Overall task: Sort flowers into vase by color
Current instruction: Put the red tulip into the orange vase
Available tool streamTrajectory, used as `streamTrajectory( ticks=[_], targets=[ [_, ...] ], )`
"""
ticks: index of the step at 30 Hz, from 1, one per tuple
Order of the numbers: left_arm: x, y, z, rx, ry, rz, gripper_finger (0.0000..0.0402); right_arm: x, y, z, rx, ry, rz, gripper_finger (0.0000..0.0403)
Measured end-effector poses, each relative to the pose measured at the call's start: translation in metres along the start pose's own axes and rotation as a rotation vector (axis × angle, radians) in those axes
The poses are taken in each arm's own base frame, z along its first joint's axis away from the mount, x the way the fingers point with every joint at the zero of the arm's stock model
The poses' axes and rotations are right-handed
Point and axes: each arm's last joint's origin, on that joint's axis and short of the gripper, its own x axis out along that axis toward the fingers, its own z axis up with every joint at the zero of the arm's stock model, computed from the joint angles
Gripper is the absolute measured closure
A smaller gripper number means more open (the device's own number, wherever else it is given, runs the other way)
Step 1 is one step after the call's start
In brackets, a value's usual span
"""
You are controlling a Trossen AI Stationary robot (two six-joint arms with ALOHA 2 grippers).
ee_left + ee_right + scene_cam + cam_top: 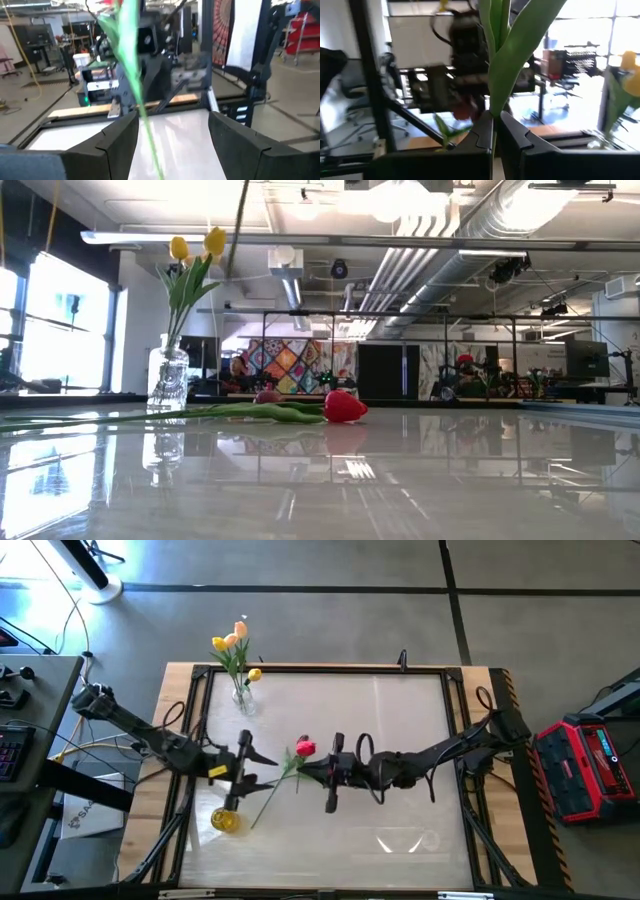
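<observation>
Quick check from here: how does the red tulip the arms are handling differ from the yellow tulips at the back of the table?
The red-headed artificial tulip is held slanted above mid-table; the yellow-headed artificial tulips stand upright as a bunch. The red tulip has no container and is pinched at its leaves by the shut right claw, its stem running between the open left claw's fingers; the yellow tulips sit in a clear glass vase, untouched. Both have long green stems.

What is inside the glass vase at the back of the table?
The glass vase holds yellow and peach tulips. Their stems go down inside; whether there is water cannot be seen.
</observation>
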Motion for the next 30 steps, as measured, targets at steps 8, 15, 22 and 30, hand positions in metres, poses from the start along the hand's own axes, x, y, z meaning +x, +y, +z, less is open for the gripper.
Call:
streamTrajectory(
  ticks=[8,15,22,30],
  targets=[
    [0.012,0.0,-0.011,0.028,0.055,0.022,0.0174,0.0,0.002,0.002,-0.012,-0.024,0.057,0.0403],
    [0.002,0.0,-0.002,0.015,0.012,0.009,0.0174,0.0,0.002,0.002,-0.013,-0.021,0.057,0.0403],
    [-0.027,0.003,0.011,0.004,-0.015,-0.027,0.0174,0.0,0.002,0.0,-0.011,-0.003,0.066,0.0403],
    [-0.071,0.014,0.047,0.035,-0.055,0.009,0.0174,0.0,0.002,0.002,-0.002,-0.023,0.068,0.0403]
  ],
)
